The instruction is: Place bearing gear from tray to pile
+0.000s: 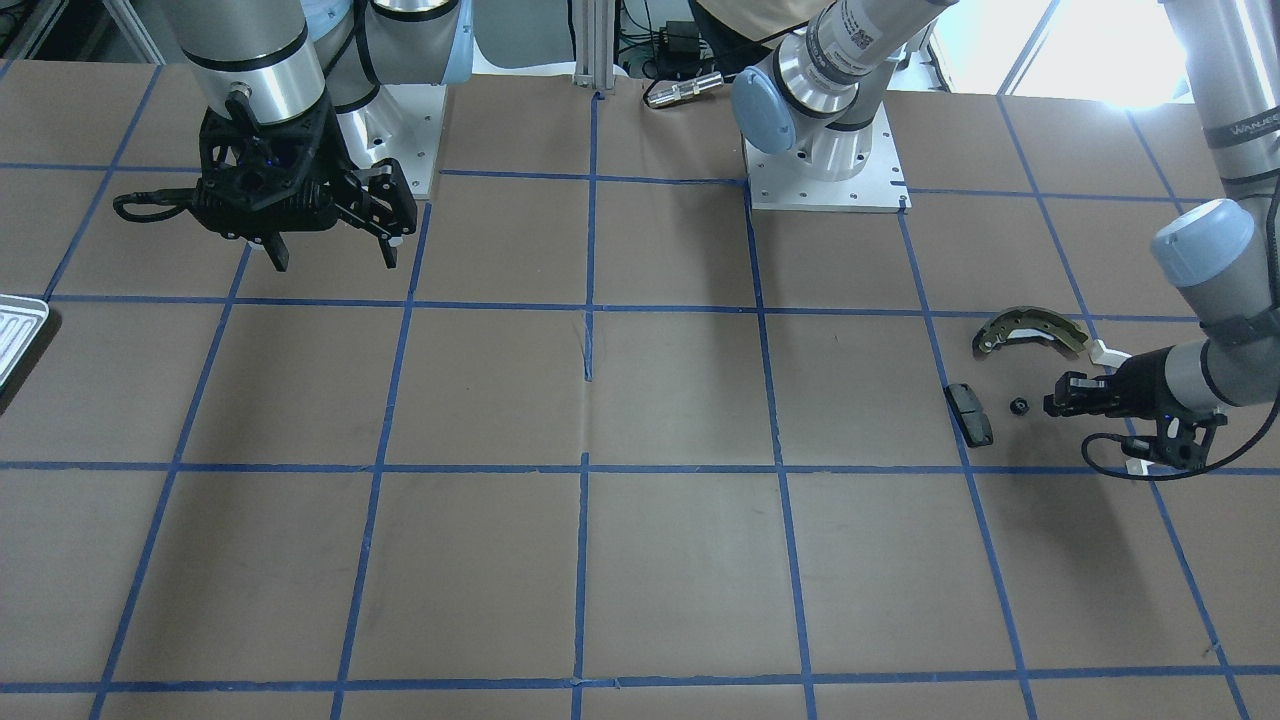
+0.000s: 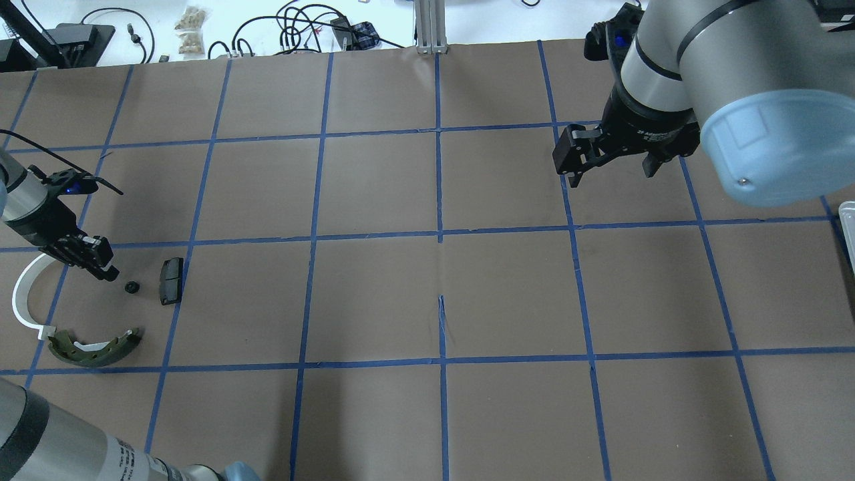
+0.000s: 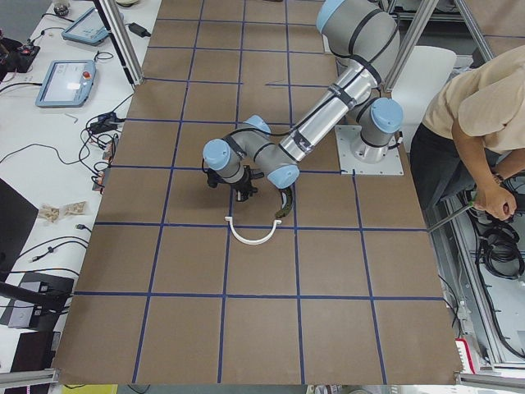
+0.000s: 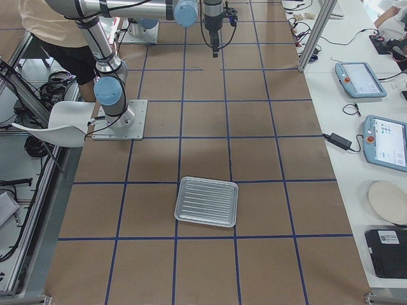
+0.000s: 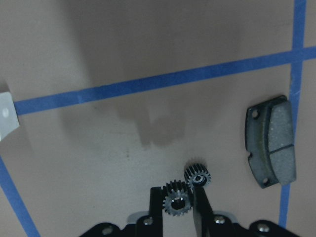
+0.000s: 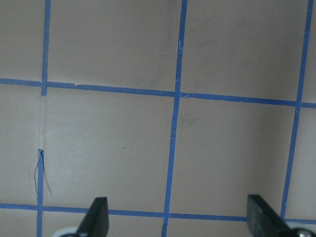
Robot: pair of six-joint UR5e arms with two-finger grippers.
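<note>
The left gripper [image 5: 177, 190] is hanging low over the table [image 1: 680, 560] at the pile [image 2: 93, 347], its fingers [image 5: 200, 207] drawn close together and seemingly pinching a small dark gear [image 5: 177, 200] between their tips. A second gear [image 5: 197, 177] is lying on the table just past the right-hand fingertip, apart from it in the overhead view. The pad [image 5: 271, 140] is lying near these gears on their far side. The shoe [image 1: 1030, 330] is resting further off, one end touching the white arc [image 2: 23, 297]. The arc is curving round behind the gripper, and the left arm is crossing over its upper end.

The tray [image 4: 206, 201] is sitting well apart at the table's other end. The right gripper [image 1: 330, 250] is hovering above bare table near its base, fingers spread wide.

Blue tape [image 1: 590, 250] is marking the brown surface into squares. An operator [image 3: 484, 107] in a beige shirt is bending beside the robot's base, with a white chair [image 4: 63, 124] close by. Two tablets [image 4: 359, 79] and a plate [image 4: 388, 202] are lying on the side bench.

Grey lettering beginning "WAN" is showing on the left arm's upper link [image 1: 1240, 130], the rest cut off. A sticker [image 1: 860, 30] with a square code is showing on its shoulder, the print too small to read.
</note>
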